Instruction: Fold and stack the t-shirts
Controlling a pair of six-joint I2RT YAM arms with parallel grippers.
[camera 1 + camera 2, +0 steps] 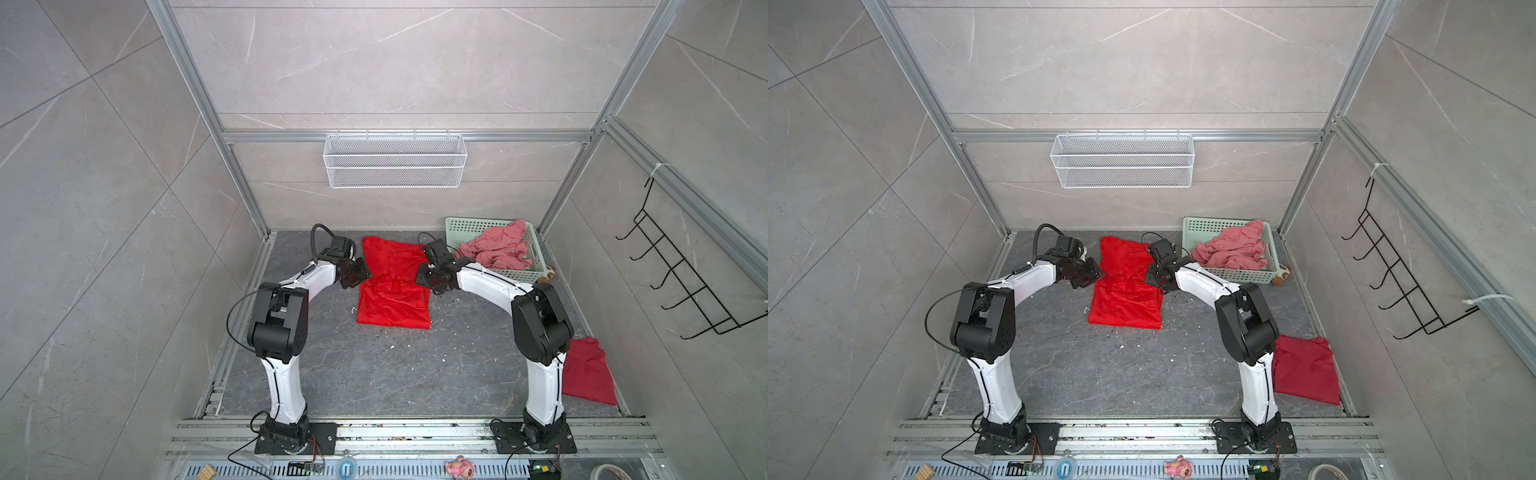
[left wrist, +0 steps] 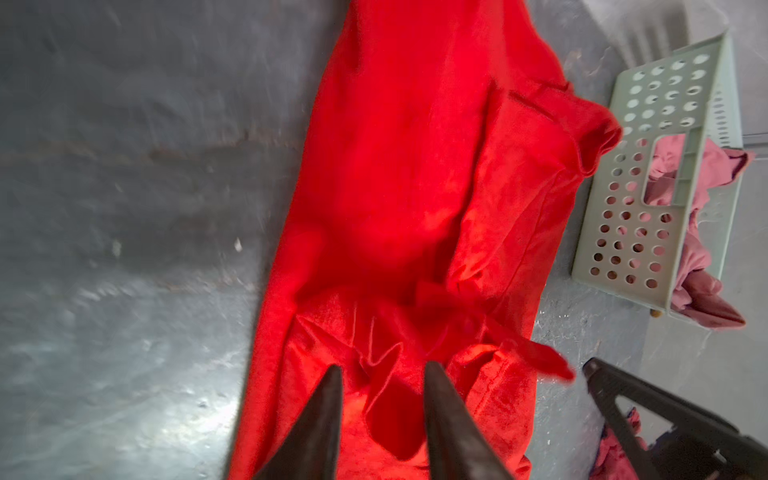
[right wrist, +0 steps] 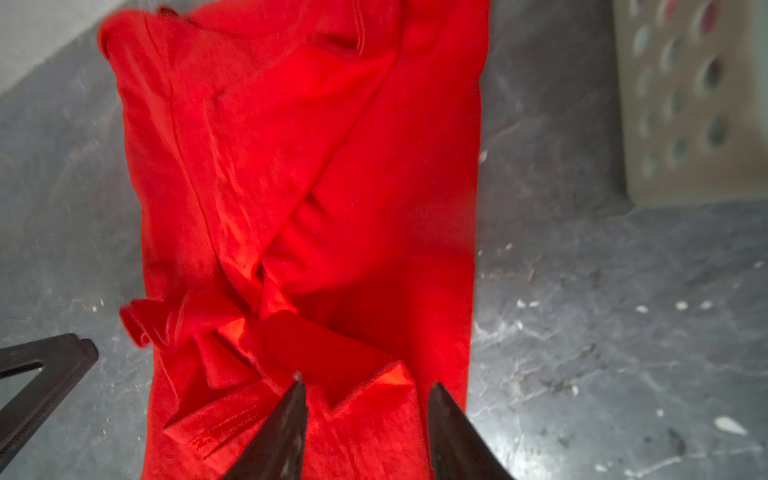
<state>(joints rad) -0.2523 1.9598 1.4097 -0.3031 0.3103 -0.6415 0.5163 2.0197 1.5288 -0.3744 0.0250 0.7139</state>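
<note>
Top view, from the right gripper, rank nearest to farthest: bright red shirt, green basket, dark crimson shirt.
1. bright red shirt: table centre, directly under the right gripper.
2. green basket: just beyond the gripper, in the far right corner.
3. dark crimson shirt: near right edge, beside that arm's base.

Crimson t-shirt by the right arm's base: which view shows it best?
Both top views; in a top view the crimson t-shirt shows most, the right arm hiding one edge. The left wrist view catches only a corner of it.
</note>
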